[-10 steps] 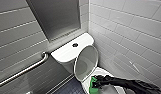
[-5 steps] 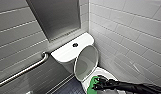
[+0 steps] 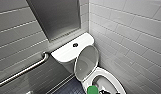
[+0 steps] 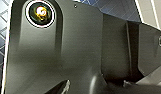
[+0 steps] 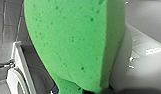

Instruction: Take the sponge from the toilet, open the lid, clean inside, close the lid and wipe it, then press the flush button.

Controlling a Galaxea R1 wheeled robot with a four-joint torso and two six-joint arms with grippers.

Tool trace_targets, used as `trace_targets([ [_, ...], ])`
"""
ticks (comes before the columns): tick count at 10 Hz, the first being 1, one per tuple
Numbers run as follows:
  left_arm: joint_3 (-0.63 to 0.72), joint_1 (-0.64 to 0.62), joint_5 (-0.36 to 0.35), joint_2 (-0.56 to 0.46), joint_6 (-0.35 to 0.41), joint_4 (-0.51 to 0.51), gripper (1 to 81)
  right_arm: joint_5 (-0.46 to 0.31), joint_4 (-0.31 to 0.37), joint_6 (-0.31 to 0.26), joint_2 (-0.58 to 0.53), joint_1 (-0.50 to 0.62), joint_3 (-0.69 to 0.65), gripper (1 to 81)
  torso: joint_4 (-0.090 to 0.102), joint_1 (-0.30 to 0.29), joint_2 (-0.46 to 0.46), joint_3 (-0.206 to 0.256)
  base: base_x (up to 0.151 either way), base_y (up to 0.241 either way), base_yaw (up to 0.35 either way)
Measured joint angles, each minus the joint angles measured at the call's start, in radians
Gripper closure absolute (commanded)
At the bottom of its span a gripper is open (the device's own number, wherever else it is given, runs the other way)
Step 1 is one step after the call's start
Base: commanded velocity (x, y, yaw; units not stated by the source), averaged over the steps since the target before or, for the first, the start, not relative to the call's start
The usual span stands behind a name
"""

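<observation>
Sponge [image 3: 92, 89], gripped by right tool [image 3: 101, 92], hangs over toilet bowl [image 3: 109, 73], lid [image 3: 86, 62] raised.

1. The sponge [image 5: 71, 45] is bright green, speckled with small darker pores
2. The toilet [image 3: 68, 53] is glossy white; its lid [image 3: 86, 62] is white, shaded pale grey
3. The flush button [image 3: 75, 45] is dark with a metallic rim
4. The wall tiles [image 3: 126, 32] are pale grey-white rectangles with lighter grout lines
5. The floor [image 3: 68, 88] is dark blue, crossed by a thin pale grid
6. The grab bar [image 3: 23, 71] is silver-grey
</observation>
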Motion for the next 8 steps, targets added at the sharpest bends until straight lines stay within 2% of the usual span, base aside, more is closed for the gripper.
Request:
trace_targets([
  [3, 0.000, -0.003, 0.000, 0.004, 0.001, 0.000, 1.0, -0.016, -0.004, 0.000, -0.117, -0.030, 0.095, 81.1, 0.000, 0.000, 0.000, 0.000, 0.000, 0.000, 0.000],
  [5, 0.000, -0.002, 0.000, 0.005, 0.001, 0.000, 1.0, -0.036, -0.006, 0.017, -0.231, -0.031, 0.187, 81.1, 0.000, 0.000, 0.000, 0.000, 0.000, 0.000, 0.000],
  [8, 0.000, -0.002, 0.000, 0.005, 0.002, 0.000, 1.0, -0.041, -0.008, 0.042, -0.332, -0.030, 0.300, 81.1, 0.000, 0.000, 0.000, 0.000, 0.000, 0.000, 0.000],
])
